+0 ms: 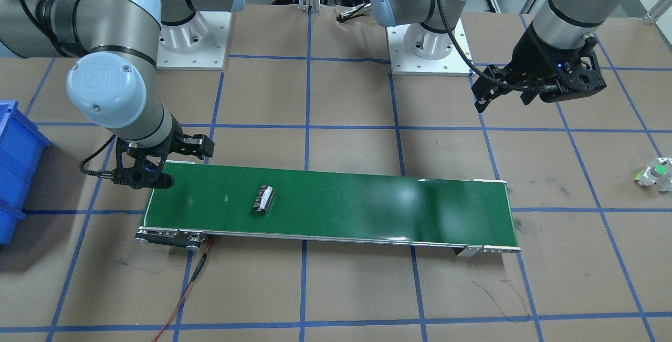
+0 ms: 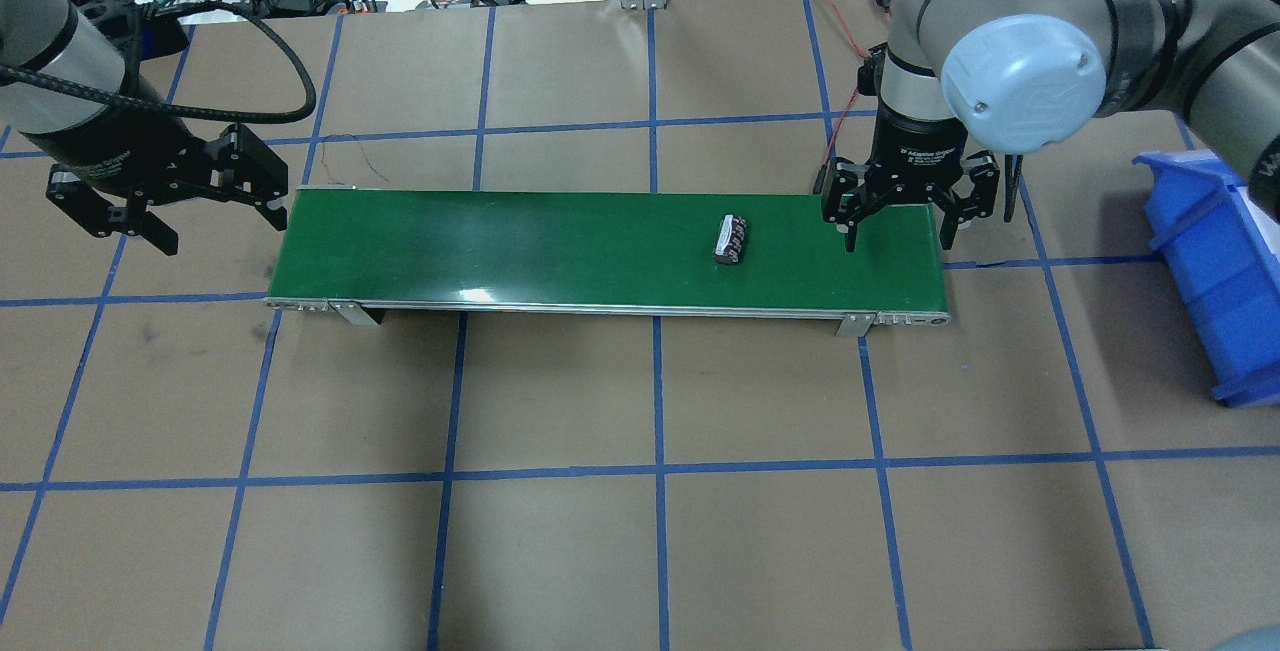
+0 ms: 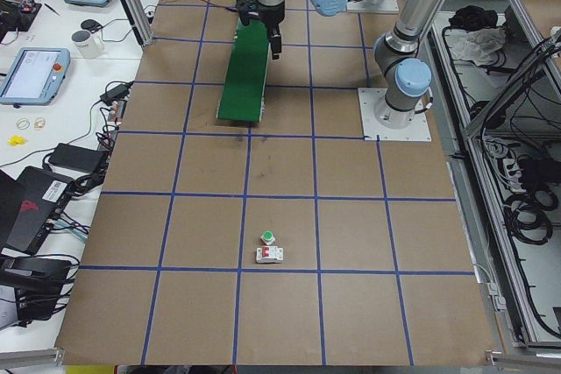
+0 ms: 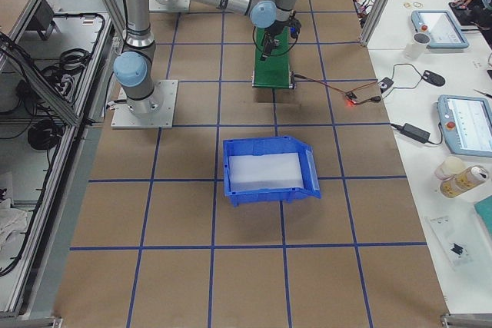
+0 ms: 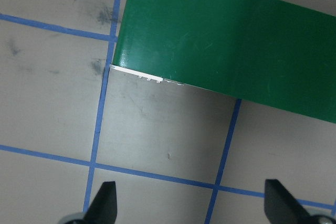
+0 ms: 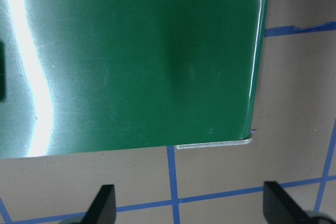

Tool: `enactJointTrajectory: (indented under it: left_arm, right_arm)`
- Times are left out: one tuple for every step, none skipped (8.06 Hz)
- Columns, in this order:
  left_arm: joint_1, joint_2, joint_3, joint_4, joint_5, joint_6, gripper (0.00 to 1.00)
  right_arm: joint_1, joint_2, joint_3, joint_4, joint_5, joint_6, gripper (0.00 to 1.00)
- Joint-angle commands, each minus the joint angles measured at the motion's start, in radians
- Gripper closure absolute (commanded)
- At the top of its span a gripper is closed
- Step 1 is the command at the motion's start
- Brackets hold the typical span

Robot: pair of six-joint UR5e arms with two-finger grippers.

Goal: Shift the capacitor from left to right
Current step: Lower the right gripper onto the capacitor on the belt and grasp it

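Green belt (image 2: pixel 560 241) is bearing the capacitor (image 2: pixel 732 239), lying nearer the tabletop's (image 2: pixel 650 531) right edge. I'm hovering my right claw (image 2: pixel 897 236) spread over that end, left claw (image 2: pixel 225 234) spread too; I'm planning on straddling it across its width, closing gently.

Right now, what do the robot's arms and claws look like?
The left arm and right arm are silver-grey tubes with round light-blue caps on the joints. The left claw and right claw are black, built from thin jointed bars. A black braided cable loops beside the left arm.
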Motion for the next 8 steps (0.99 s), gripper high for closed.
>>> enactJointTrajectory:
  left_arm:
    - [0.0,0.003,0.001,-0.047,-0.024,-0.011,0.0]
    - [0.003,-0.005,0.001,-0.044,-0.026,-0.012,0.0]
    - [0.004,-0.041,-0.001,0.009,-0.021,-0.033,0.0]
    - [0.006,-0.061,0.001,0.043,-0.023,-0.052,0.0]
    - [0.001,-0.06,-0.001,0.039,-0.018,-0.055,0.0]
    - [0.001,-0.063,-0.001,0.039,-0.027,-0.06,0.0]
    - [0.009,-0.078,0.001,0.051,-0.062,-0.067,0.0]
    - [0.007,-0.078,-0.001,0.074,-0.061,-0.067,0.0]
  right_arm:
    - [0.0,0.025,0.004,-0.038,0.015,0.002,0.0]
    - [0.0,0.027,0.014,-0.044,0.125,0.0,0.0]
    - [0.0,0.028,0.042,-0.093,0.182,0.002,0.0]
    - [0.0,0.034,0.091,-0.188,0.193,0.002,0.0]
    - [0.0,0.039,0.132,-0.248,0.195,0.006,0.0]
    - [0.0,0.045,0.136,-0.254,0.193,0.026,0.0]
    - [0.0,0.06,0.134,-0.274,0.196,0.079,0.0]
    - [0.0,0.079,0.134,-0.331,0.195,0.1,0.0]
